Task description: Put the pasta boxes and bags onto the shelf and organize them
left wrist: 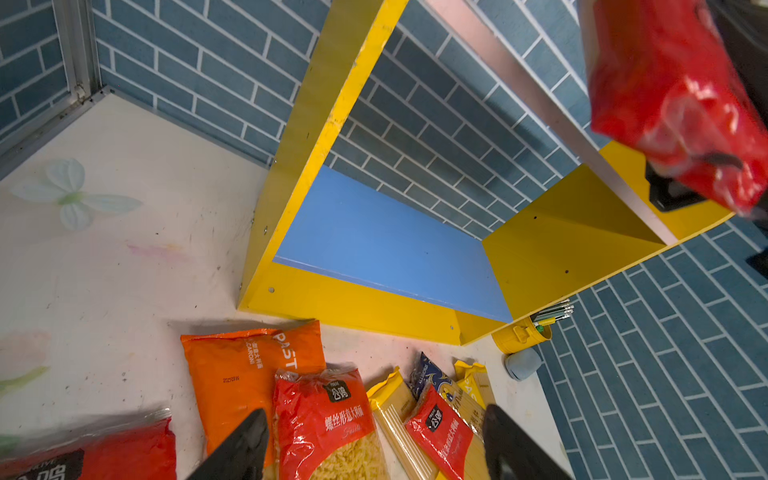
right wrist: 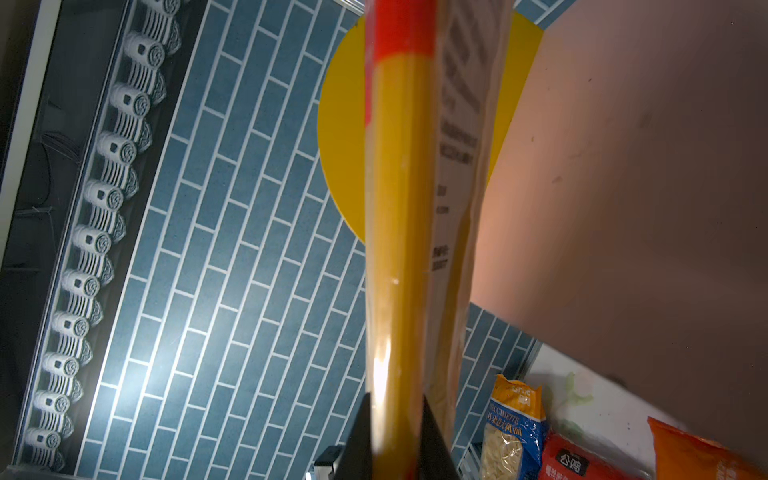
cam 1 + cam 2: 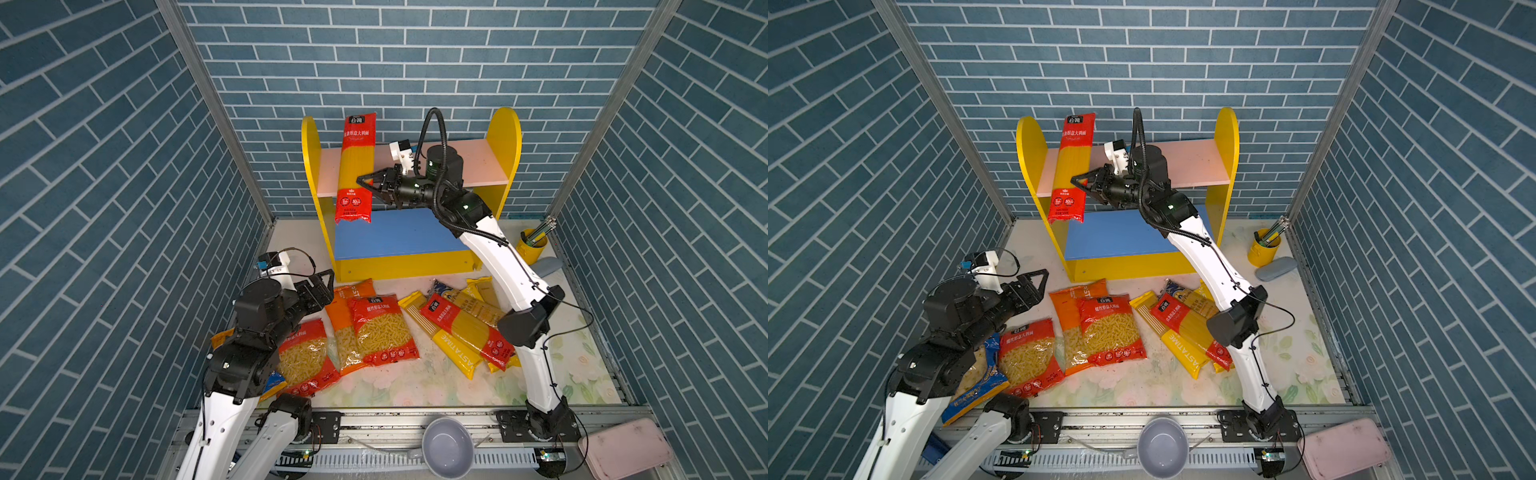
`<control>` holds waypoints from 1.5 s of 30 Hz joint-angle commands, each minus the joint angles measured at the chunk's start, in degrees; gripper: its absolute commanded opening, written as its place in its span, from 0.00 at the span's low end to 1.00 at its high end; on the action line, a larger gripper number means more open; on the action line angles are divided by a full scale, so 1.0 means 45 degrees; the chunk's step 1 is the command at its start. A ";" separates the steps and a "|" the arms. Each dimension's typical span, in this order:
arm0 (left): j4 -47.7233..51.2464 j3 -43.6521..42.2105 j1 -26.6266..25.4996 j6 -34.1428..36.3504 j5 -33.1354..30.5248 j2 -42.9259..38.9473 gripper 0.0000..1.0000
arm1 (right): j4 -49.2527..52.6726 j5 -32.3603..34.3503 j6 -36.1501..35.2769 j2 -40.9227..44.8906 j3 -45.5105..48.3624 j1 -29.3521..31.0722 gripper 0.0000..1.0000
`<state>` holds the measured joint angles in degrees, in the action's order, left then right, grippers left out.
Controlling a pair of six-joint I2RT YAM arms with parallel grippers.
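We see the right gripper [image 3: 368, 185] clamped on a long red spaghetti pack [image 3: 356, 166], its two fingers [image 2: 432, 440] pressed against the pack's sides in the right wrist view. The pack stands nearly upright in front of the shelf [image 3: 503, 141], its top tipped toward one o'clock and rising above the pink upper board [image 3: 478, 164]; its lower end hangs over the left part of the blue lower board [image 3: 399, 235], and we cannot tell whether it touches either board. In both top views the grip sits low on the pack, just above its red bottom band.

The left gripper [image 3: 326, 286] hovers at about eight o'clock from the shelf, fingers [image 1: 245, 444] spread apart and holding nothing, high above the loose bags on the table [image 3: 415, 386].

Those bags lie in front of the shelf. At seven o'clock sit a red macaroni bag [image 3: 305, 357], an orange bag [image 3: 345, 328] and, overlapping it, a red spiral-pasta bag [image 3: 382, 328]. A blue-orange bag [image 3: 980, 380] lies partly under the left arm. At five o'clock a yellow spaghetti pack [image 3: 444, 343], a second red spaghetti pack [image 3: 465, 326] and a dark-blue pack [image 3: 442, 288] overlap in a fan under the right arm.
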<state>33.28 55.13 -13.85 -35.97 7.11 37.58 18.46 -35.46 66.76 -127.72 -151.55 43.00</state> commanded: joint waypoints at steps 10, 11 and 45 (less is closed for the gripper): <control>-0.1490 -0.0383 0.0050 -0.0471 0.1466 -0.0169 0.83 | -0.2116 0.0531 0.0850 -0.0690 -0.0526 -0.0040 0.17; -0.1789 -0.0270 0.0047 -0.0601 0.1567 -0.0166 0.84 | -0.2010 0.0573 0.0853 -0.0680 -0.0531 -0.0041 0.25; -0.7828 0.2121 0.0421 -0.3748 0.2913 0.4480 1.00 | 0.2391 0.3890 -0.2736 0.4797 0.5750 0.0979 0.50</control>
<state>-3.84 60.95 -12.34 -57.43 20.47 58.48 25.23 -22.70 56.34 -104.81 -123.94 45.89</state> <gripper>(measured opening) 0.995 0.487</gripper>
